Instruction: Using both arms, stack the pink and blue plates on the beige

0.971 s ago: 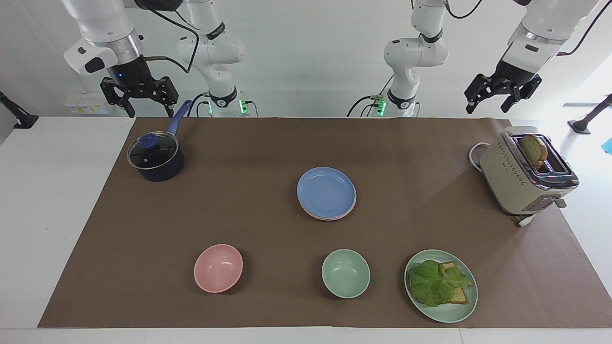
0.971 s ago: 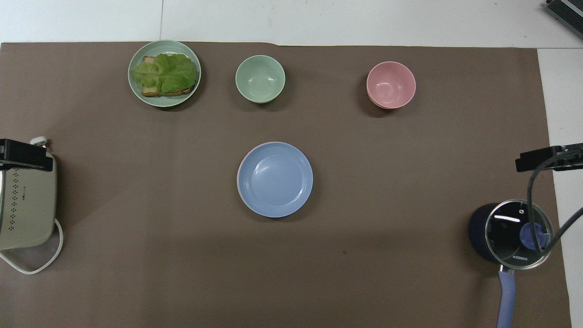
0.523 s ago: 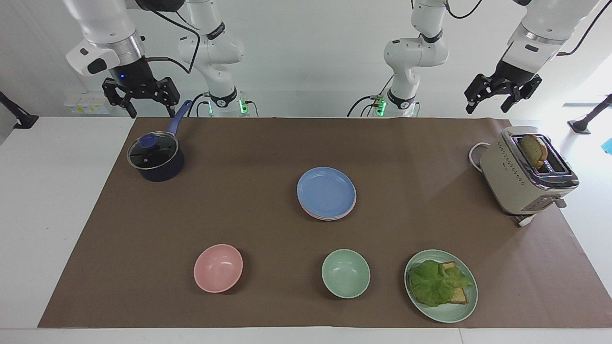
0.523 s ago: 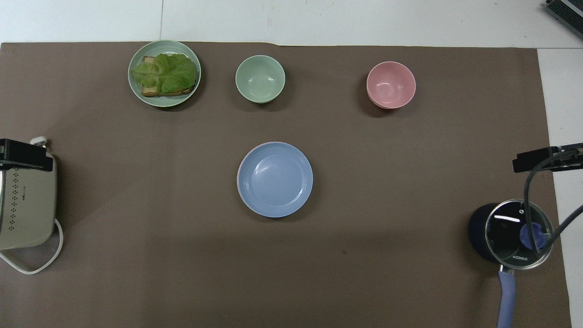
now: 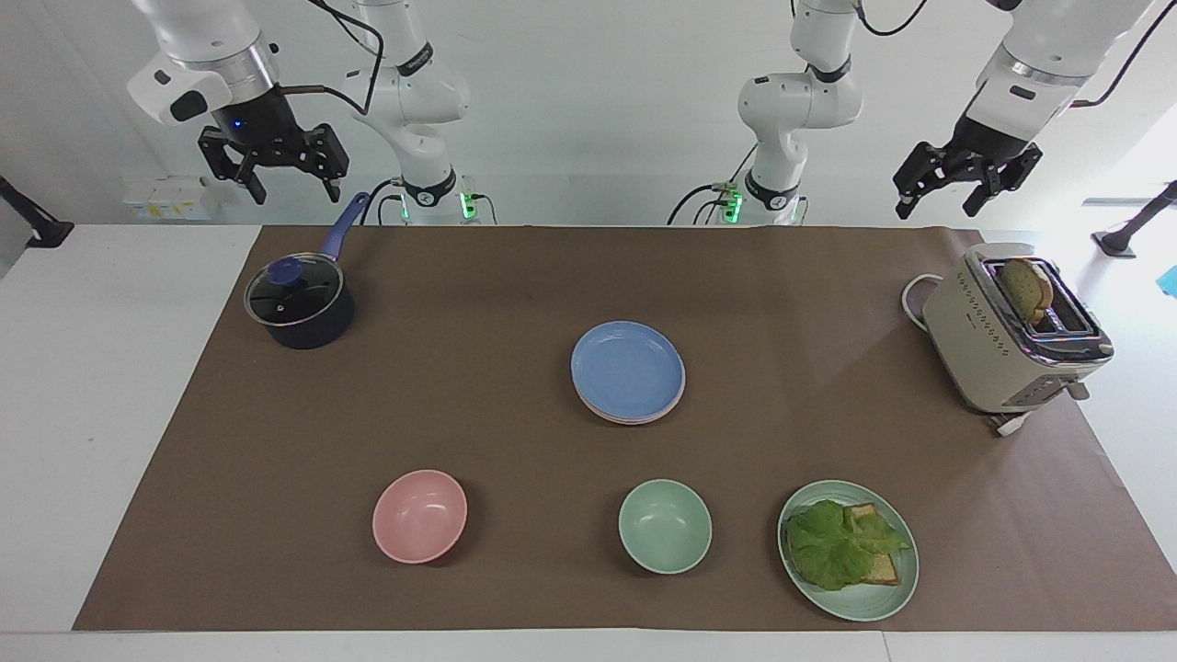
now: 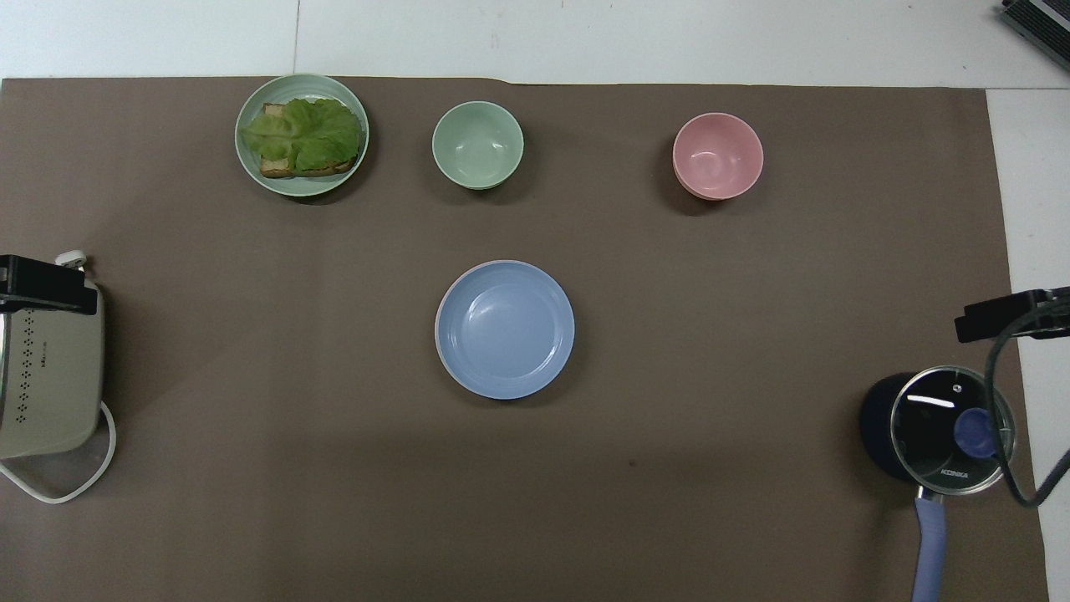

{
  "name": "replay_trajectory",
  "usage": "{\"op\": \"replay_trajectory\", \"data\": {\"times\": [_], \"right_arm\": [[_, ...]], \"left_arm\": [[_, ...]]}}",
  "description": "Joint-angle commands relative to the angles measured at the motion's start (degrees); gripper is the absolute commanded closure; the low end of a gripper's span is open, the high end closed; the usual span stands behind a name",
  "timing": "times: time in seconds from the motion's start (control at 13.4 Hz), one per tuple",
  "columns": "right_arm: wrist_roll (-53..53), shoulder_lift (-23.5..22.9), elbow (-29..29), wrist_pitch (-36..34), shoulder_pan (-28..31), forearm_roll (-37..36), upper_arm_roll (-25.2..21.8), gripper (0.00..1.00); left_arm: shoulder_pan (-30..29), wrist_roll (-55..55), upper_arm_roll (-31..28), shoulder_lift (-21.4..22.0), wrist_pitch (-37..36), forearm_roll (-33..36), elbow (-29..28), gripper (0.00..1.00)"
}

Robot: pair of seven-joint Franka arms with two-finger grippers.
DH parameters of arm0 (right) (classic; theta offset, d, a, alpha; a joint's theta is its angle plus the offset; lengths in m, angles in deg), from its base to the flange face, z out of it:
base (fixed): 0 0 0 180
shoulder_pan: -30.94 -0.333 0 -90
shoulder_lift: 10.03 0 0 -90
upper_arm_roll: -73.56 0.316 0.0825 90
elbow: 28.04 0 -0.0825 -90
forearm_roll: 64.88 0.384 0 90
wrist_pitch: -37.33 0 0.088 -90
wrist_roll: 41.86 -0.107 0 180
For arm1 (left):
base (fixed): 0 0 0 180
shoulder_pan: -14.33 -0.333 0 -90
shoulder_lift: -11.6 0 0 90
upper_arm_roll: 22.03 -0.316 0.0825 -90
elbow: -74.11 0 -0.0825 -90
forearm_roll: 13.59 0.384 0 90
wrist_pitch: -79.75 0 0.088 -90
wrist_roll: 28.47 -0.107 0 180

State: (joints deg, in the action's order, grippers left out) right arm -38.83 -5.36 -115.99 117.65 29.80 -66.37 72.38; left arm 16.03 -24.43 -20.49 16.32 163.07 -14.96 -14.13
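Stack at the middle of the brown mat (image 5: 515, 276): blue plate (image 5: 628, 370) on top, pink plate (image 5: 676, 402) showing only as a thin rim beneath, beige plate (image 5: 629, 421) not clearly told apart under that rim. Stacking judged complete, or very nearly so. Left gripper (image 5: 947, 195) raised over the toaster (image 5: 1007, 342), fingers apart, holding nothing. Right gripper (image 5: 289, 191) raised over the saucepan (image 5: 299, 305), fingers spread, likewise empty. Both well apart from the stack. Risks from here, as judgement only: any fresh descent toward the plates liable to nudge the top plate off centre, given smooth matte rims nested with little to hold them; a low sweep by the right gripper likely to catch the saucepan handle or lid knob; a low pass by the left liable to strike the bread standing up from the toaster slot. Pink bowl (image 5: 419, 515), green bowl (image 5: 664, 525) and green plate with lettuce and toast (image 5: 847, 549) lying farther from the robots, well apart from the stack, at no evident risk.
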Motion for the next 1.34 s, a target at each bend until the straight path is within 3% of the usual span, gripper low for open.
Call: {"op": "replay_trajectory", "data": {"times": [0.0,1.27], "right_arm": [[1.37,-0.19,-0.02,0.96,0.26,-0.70,0.56,0.00],[0.84,-0.01,-0.21,1.24,0.18,-1.41,0.74,0.00]], "left_arm": [[-0.21,-0.61,0.13,0.29,-0.79,0.76,-0.01,0.00],[-0.21,-0.61,0.13,0.29,-0.88,0.76,-0.01,0.00]]}}
